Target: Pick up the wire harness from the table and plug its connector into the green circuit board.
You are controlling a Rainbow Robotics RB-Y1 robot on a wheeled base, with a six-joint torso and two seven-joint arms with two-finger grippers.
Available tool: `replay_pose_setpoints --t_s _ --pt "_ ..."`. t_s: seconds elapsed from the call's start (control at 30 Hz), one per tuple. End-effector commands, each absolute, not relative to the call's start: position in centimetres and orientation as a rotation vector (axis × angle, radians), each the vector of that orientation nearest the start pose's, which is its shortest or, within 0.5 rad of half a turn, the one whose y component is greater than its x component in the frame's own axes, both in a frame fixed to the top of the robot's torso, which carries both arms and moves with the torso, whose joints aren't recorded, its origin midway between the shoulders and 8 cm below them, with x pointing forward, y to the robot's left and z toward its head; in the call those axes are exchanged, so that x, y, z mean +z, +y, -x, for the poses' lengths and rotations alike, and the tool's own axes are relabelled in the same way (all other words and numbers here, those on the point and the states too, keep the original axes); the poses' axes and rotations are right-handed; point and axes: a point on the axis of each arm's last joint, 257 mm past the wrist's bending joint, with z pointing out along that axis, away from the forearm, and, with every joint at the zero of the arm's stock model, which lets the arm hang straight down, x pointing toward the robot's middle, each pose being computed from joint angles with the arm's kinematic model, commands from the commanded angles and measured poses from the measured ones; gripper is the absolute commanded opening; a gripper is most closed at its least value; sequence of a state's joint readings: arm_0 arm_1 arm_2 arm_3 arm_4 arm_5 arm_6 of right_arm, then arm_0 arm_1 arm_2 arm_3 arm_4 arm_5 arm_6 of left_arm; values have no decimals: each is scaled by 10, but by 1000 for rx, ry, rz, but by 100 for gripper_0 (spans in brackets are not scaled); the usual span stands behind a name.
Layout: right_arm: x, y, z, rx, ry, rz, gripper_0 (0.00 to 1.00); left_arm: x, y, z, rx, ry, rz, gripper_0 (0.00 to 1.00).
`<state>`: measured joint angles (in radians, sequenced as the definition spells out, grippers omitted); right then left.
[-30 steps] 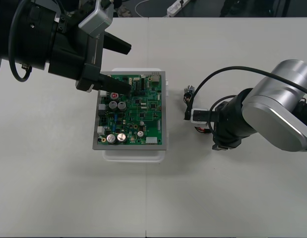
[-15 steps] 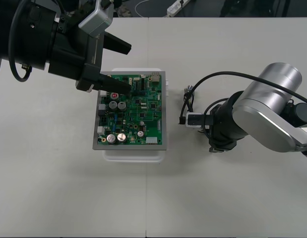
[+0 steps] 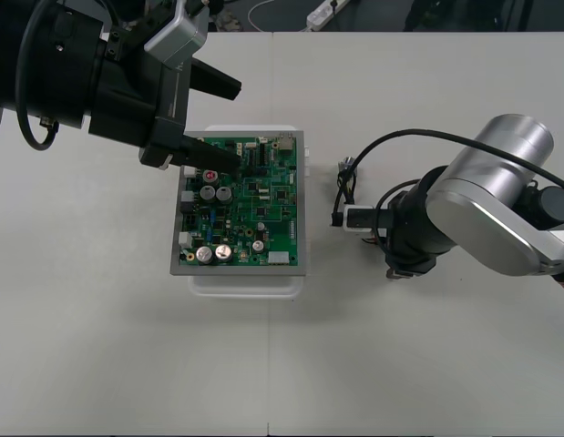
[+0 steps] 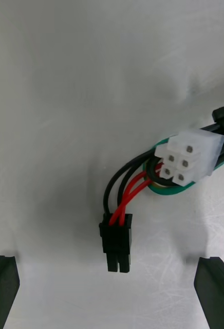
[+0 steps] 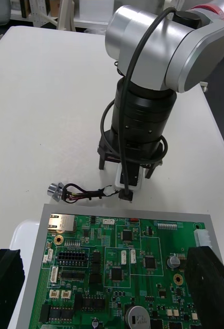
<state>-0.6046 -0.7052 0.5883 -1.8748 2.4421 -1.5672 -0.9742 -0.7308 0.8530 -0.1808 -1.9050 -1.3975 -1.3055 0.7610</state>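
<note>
The green circuit board sits on its white base at mid-table. My left gripper hovers open over the board's far left corner, and the left wrist view has its fingers wide apart above the board. The wire harness lies on the table right of the board, with its round metal socket at the far end. My right gripper points down over the harness's near end. It stands open, and the black plug lies untouched between its fingers. A white connector lies just beyond the plug.
Bare table surrounds the board on the near side and at the far right. The right arm's silver link reaches in from the right, and its black cable arcs above the harness.
The right arm shifted slightly left toward the board during the first half second, its gripper already over the harness's near end. It has hardly moved since. The left arm stayed still.
</note>
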Motion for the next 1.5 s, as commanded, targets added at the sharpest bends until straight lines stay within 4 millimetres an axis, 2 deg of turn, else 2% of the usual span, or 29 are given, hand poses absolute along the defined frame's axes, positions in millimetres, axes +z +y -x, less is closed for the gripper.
replay_pose_setpoints --t_s 0.03,0.33,0.87,1.37,1.4,1.43,1.47,1.5 --pt "-248 -157 -456 -320 2066 1828 100 23 31 -396 -559 1271 -1641 91" --pt "-248 -155 -458 -338 2053 1837 100 23 31 -396 -559 1271 -1641 92" --pt "-260 -151 -454 -320 2077 1858 100 23 31 -396 -559 1271 -1641 91" --pt "-259 -152 -455 -326 2074 1860 100 23 31 -396 -559 1271 -1641 91" --pt "-259 -153 -455 -327 2076 1858 76 23 31 -396 -559 1271 -1641 91" --pt "-259 -152 -455 -328 2075 1858 64 23 31 -396 -559 1271 -1641 91" --pt "-258 -153 -456 -327 2076 1856 25 23 31 -396 -559 1271 -1641 92" --pt "-259 -153 -456 -330 2073 1861 12 23 31 -396 -559 1271 -1641 92"
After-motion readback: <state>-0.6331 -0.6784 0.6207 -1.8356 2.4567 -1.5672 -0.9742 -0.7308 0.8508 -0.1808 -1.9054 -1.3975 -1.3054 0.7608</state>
